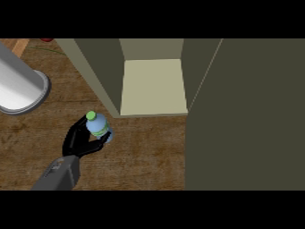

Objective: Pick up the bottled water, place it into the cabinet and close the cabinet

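Item: bottled water, green-capped, held in the curled fingers of the left hand above the counter, just short of the open cabinet; risk: clipping the cabinet's near wall on entry, tipping bottle.

A brown wood-grain counter fills the lower view. At upper left a large white cylinder with a grey rim stands upright on it. A small red object shows at the top edge.
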Robot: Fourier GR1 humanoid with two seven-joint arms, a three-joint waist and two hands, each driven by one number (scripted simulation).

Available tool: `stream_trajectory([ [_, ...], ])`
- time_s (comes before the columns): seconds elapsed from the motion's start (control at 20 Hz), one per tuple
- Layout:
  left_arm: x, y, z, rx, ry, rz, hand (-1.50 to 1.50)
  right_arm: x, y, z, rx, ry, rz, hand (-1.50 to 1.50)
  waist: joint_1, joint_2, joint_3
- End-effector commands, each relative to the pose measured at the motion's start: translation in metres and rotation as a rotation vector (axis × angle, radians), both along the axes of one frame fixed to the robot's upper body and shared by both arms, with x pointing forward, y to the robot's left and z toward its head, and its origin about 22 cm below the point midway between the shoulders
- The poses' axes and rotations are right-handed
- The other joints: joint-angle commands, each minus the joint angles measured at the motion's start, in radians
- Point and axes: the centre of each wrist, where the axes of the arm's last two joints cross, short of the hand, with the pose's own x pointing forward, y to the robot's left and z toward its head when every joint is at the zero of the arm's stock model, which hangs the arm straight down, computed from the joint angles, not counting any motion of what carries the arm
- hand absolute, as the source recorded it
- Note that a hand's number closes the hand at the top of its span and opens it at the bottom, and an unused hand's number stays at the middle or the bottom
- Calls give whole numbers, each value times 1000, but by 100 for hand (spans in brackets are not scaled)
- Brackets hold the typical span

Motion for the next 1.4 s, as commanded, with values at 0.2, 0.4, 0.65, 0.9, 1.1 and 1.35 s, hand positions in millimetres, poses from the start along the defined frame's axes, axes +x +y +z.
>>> stream_trajectory([
  [0.2,-1,3,-2,-88,-53,-35,150,-11,-6,31,16,-47,2,-150,-5,-2,0],
  [0.4,-3,-24,-7,-95,-60,-47,150,5,0,4,18,-42,-13,-150,15,-3,1],
  [0.65,-55,-24,-37,-67,-107,178,150,-1,-3,14,9,-27,-13,-150,39,-10,3],
  [0.9,-32,-41,-22,-123,-97,120,150,-6,4,24,29,-34,-10,-150,29,-12,3],
  [1.1,-22,-52,-12,-145,-76,83,150,-7,-7,24,10,-18,7,-150,30,-14,4],
  [1.35,8,-80,20,-134,-78,43,150,6,7,18,38,-40,-19,-150,35,-14,3],
])
